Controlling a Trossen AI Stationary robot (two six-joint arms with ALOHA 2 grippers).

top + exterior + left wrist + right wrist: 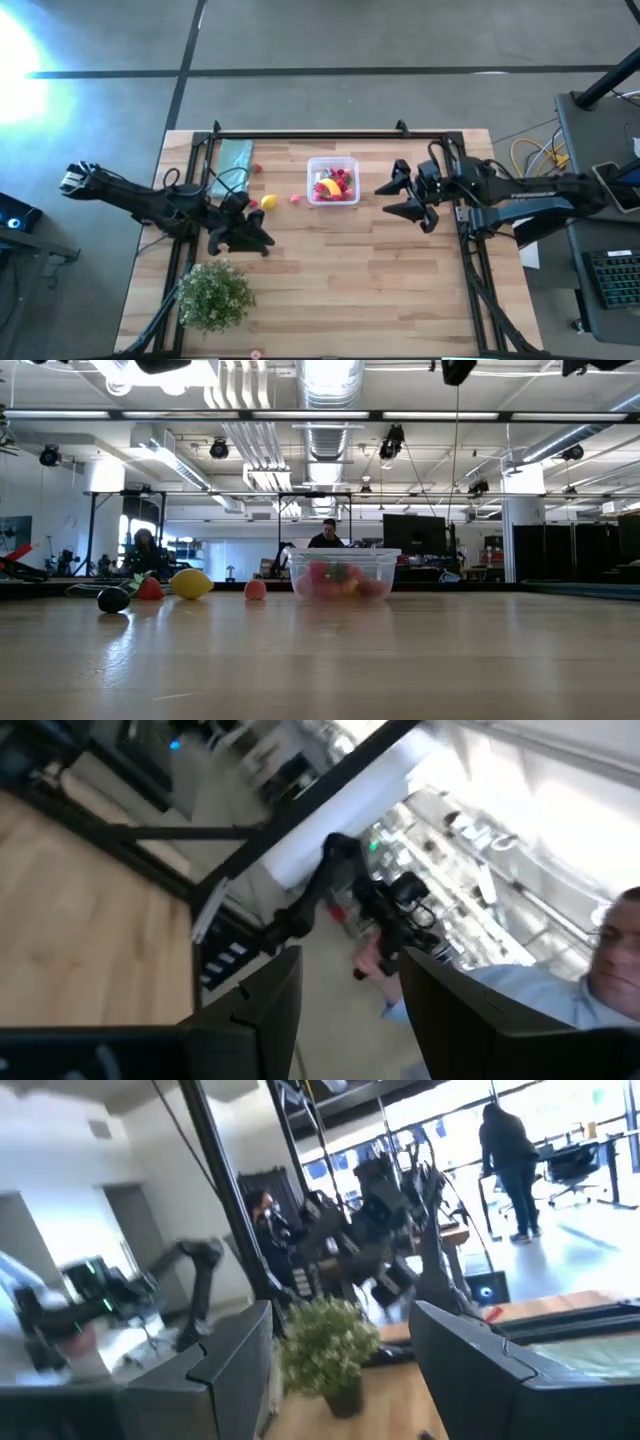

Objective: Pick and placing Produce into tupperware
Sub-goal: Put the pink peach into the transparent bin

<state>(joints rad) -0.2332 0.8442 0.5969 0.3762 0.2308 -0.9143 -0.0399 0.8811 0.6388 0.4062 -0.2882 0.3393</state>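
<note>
The clear tupperware [332, 181] stands on the table's far middle with several red, pink and yellow produce pieces inside; in the low view the tupperware [343, 573] shows them through its wall. Left of it a lemon [268, 202], a pink piece [296, 199] and a red piece [256, 169] lie on the wood. The low view also shows a dark piece [113, 599] and a red one [150, 589] beside the lemon [191, 583]. My left gripper [258, 232] hovers near the lemon, open and empty [350, 1020]. My right gripper [398, 198] hangs right of the tupperware, open and empty [340, 1370].
A leafy green plant [215, 293] stands at the near left. A teal cloth [235, 158] lies at the far left corner. A black frame [330, 135] runs round the table's edges. A person [610, 960] shows beyond the table. Bare wood spreads across the near right.
</note>
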